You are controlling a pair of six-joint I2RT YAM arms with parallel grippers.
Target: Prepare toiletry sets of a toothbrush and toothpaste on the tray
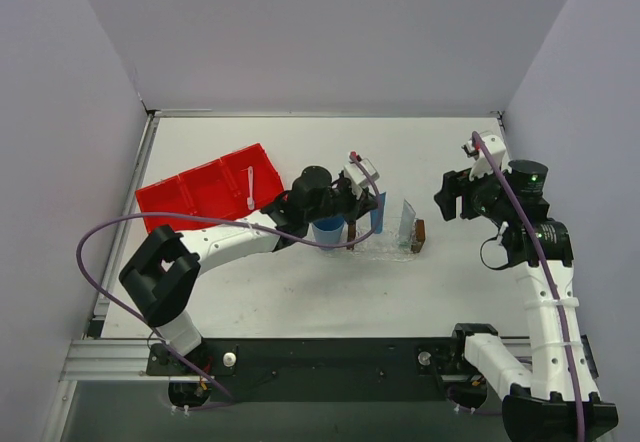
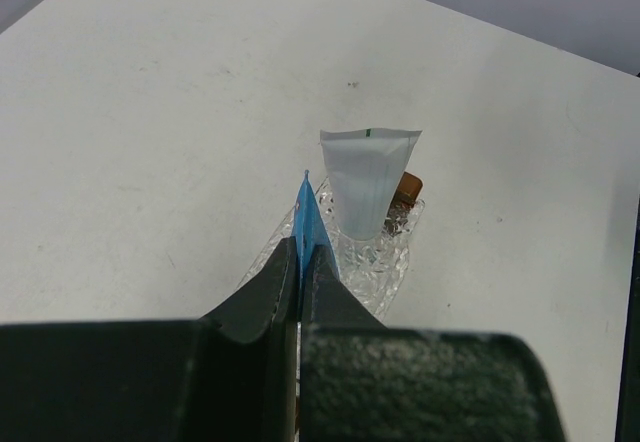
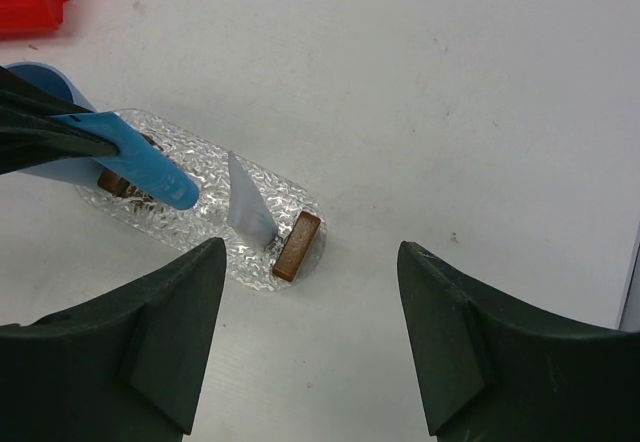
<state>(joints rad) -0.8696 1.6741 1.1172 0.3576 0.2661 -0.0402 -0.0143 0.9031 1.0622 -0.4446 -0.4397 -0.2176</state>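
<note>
1. Seen from above, the tray [image 1: 392,245] sits mid-table. Bare white table [image 1: 300,292] stretches from it toward 12 and 6 o'clock.
2. A red bin [image 1: 200,194] lies at its 9 to 10 o'clock, and a blue cup [image 1: 327,229] stands just beside its 9 o'clock end.
3. The right claw [image 3: 310,257] hangs released, jaws wide, at the tray's 3 o'clock, well apart from it with open table between.
4. The left claw [image 2: 300,262] is clenched on the flat crimped end of the blue toothpaste [image 2: 308,224]. The tube is tilted, cap end down over the tray's 9 o'clock half; I cannot tell whether they touch.
5. The tray is clear and bubbly-textured, with a brown block [image 3: 298,245] at its 3 o'clock end.
6. The whitish toothpaste [image 2: 368,182] stands upright on the tray, cap down, just beside that block.
7. The toothbrush [image 1: 249,187], thin and white, lies in the red bin.
</note>
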